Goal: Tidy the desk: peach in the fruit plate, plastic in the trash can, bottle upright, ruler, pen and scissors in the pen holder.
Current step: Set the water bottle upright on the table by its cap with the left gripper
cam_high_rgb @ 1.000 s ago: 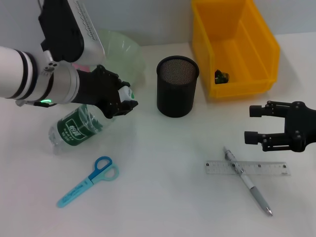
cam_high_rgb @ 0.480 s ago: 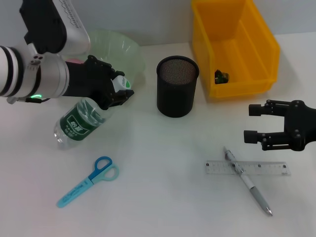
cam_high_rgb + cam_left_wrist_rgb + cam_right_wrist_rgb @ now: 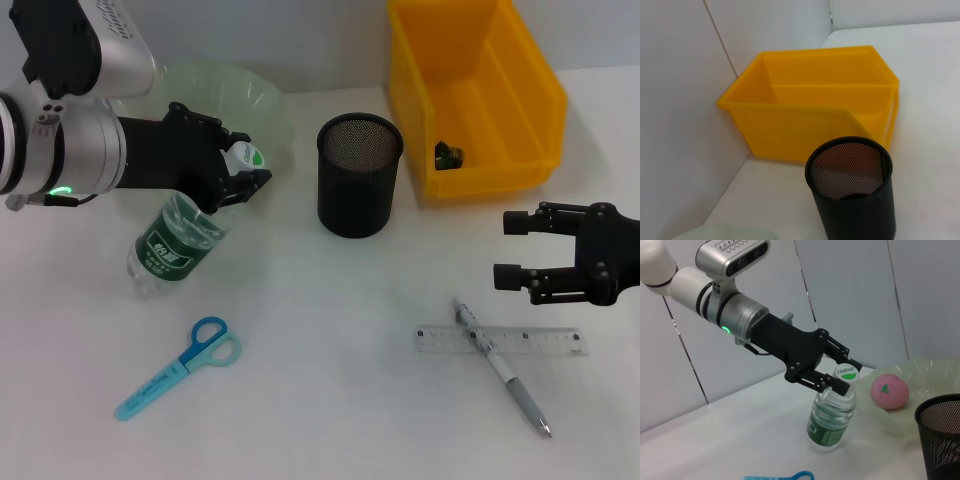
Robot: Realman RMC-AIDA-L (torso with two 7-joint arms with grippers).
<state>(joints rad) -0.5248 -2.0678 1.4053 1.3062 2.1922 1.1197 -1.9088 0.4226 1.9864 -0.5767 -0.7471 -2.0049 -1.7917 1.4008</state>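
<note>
Head view: left hand (image 3: 237, 178) clenched on water bottle (image 3: 178, 243) neck; thin, slick plastic, light; right hand (image 3: 520, 250) idle, released.

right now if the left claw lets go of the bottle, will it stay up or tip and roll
Probably tips: the bottle leans, gripped at its cap by the left claw. It looks clear and empty, so likely light. Being round, it would probably roll on the table.
</note>
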